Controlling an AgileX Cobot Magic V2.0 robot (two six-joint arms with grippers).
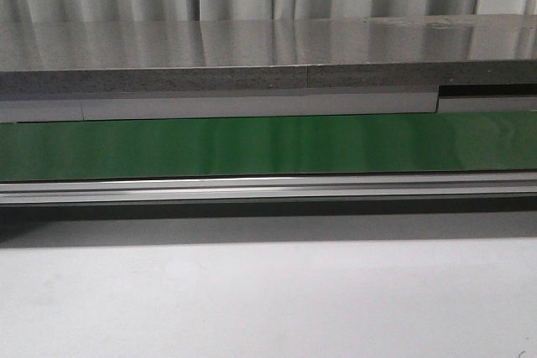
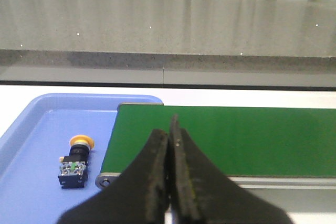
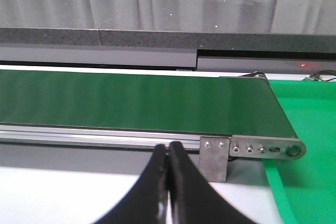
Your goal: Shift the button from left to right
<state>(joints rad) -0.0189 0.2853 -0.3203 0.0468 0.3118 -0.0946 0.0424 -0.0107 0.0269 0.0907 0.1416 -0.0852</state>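
The button [image 2: 76,162], with an orange-yellow cap, black body and pale greenish middle parts, lies on its side in a blue tray [image 2: 31,129] beside the end of the green conveyor belt [image 2: 236,137]. It shows only in the left wrist view. My left gripper [image 2: 169,129] is shut and empty, above the belt's near end, apart from the button. My right gripper [image 3: 168,148] is shut and empty, in front of the belt's metal rail [image 3: 105,136] near its other end. Neither gripper shows in the front view.
The green belt [image 1: 268,147] runs across the front view with a metal rail [image 1: 268,189] below it. A grey stone-like counter [image 1: 252,56] lies behind. A green mat or tray [image 3: 310,124] lies past the belt's end roller [image 3: 293,150]. A white tabletop [image 1: 268,299] is in front.
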